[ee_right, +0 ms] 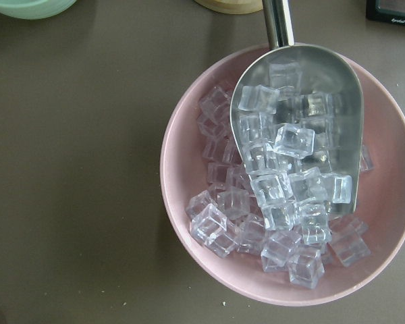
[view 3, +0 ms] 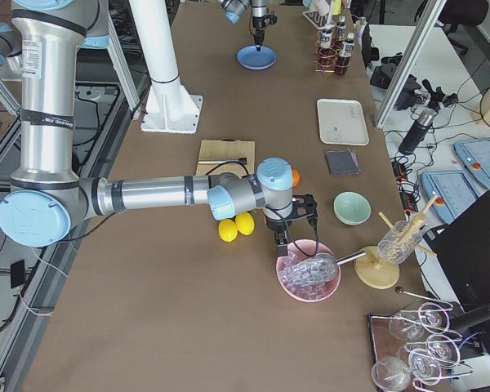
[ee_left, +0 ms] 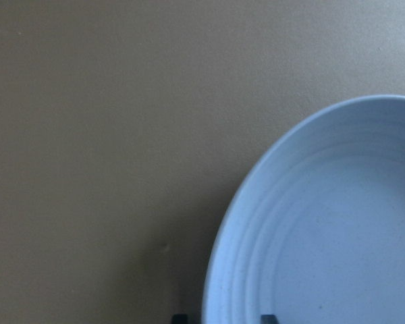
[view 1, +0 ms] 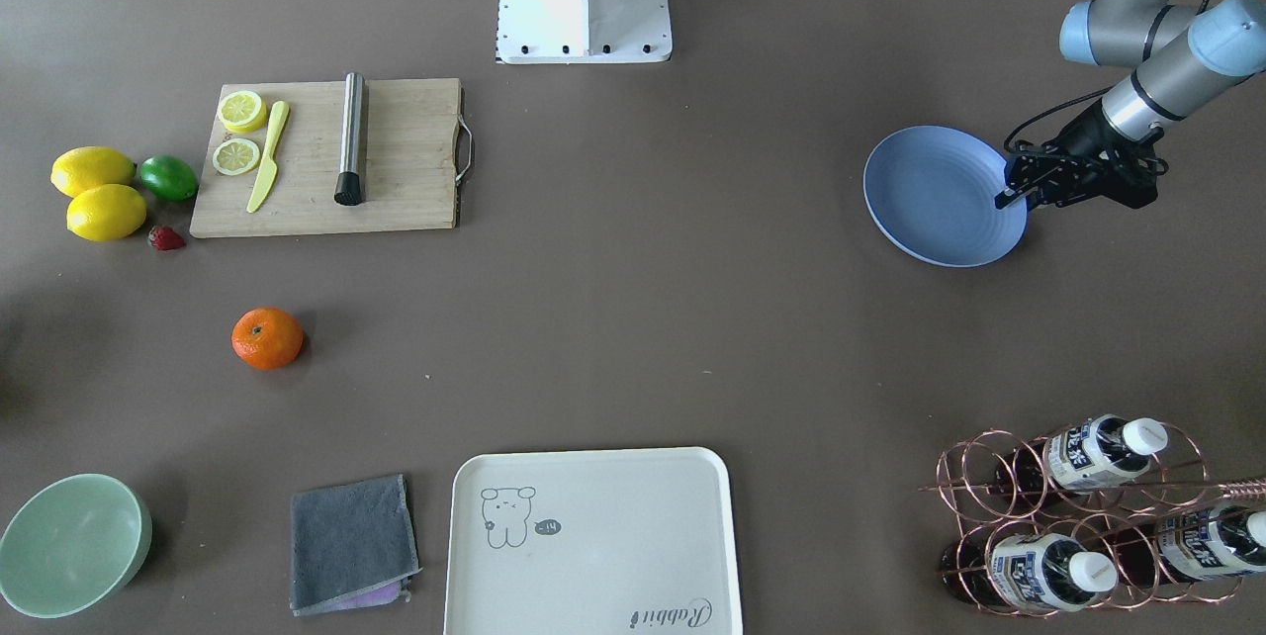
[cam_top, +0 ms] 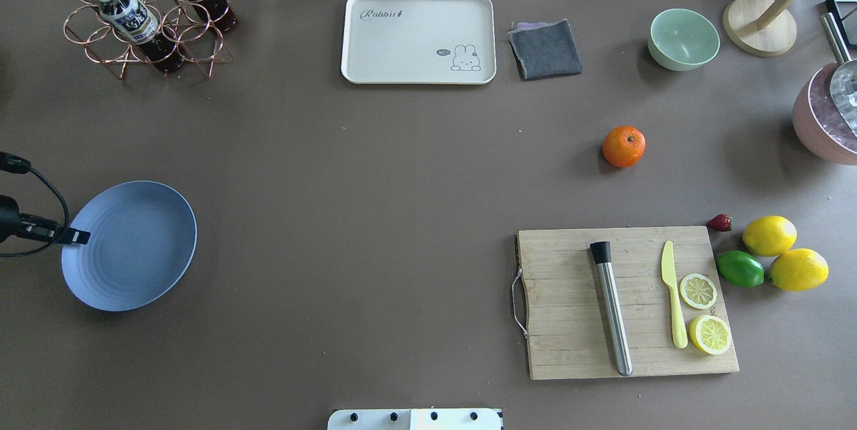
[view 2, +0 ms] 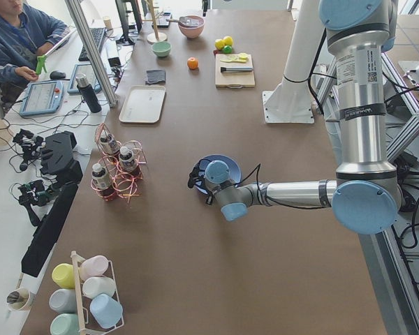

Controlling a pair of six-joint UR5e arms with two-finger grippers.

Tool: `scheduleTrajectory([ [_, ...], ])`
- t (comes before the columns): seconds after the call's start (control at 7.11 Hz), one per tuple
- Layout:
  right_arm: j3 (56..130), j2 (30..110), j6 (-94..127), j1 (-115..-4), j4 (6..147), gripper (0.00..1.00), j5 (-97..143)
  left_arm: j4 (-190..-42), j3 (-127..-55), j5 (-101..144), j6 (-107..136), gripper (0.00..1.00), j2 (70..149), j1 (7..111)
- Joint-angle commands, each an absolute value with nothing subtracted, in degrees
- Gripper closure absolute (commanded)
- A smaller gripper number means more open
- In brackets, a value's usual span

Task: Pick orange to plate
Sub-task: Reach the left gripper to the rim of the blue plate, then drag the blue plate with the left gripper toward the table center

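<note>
The orange (view 1: 267,338) (cam_top: 624,146) lies alone on the brown table, between the cutting board and the green bowl. The periwinkle plate (view 1: 935,195) (cam_top: 130,246) lies at the table's opposite end, holding nothing. My left gripper (view 1: 1011,198) (cam_top: 77,237) is at the plate's rim; in the left wrist view its two dark fingertips (ee_left: 179,316) stand apart on either side of that rim (ee_left: 212,283), closing. My right gripper (view 3: 282,243) hangs over a pink bowl of ice, a short way from the orange; whether it is open or shut I cannot tell.
A wooden cutting board (cam_top: 569,262) carries a steel muddler, a yellow knife and lemon slices. Two lemons (cam_top: 770,236), a lime and a strawberry lie beside it. A cream tray (cam_top: 418,38), grey cloth (cam_top: 546,48), green bowl (cam_top: 683,38), pink ice bowl (ee_right: 189,162) and bottle rack (cam_top: 144,21) line the far side.
</note>
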State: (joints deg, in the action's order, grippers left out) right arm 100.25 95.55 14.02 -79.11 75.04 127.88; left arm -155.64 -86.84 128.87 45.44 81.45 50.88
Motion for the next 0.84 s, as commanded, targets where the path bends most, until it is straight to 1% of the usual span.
scheduleTrajectory([
  [0.0,100.5,95.5,14.1,-79.1,75.1,0.0,127.9,-157.8,-88.7,131.3,46.2,1.0,81.0,51.0],
  [0.14,100.5,95.5,14.1,-79.1,75.1,0.0,127.9,-157.7,-89.2,135.0,48.8,1.0,82.2,52.1],
  [0.28,100.5,95.4,14.1,-79.1,75.1,0.0,127.9,-157.2,-90.6,135.0,56.4,1.0,85.7,52.8],
  [0.42,100.5,95.4,14.1,-79.1,75.0,0.0,127.9,-156.7,-90.8,134.7,63.3,1.0,90.4,52.2],
  [0.7,100.5,95.4,14.2,-79.1,75.1,0.0,127.9,-148.1,-91.1,130.3,68.0,1.0,99.9,50.3],
])
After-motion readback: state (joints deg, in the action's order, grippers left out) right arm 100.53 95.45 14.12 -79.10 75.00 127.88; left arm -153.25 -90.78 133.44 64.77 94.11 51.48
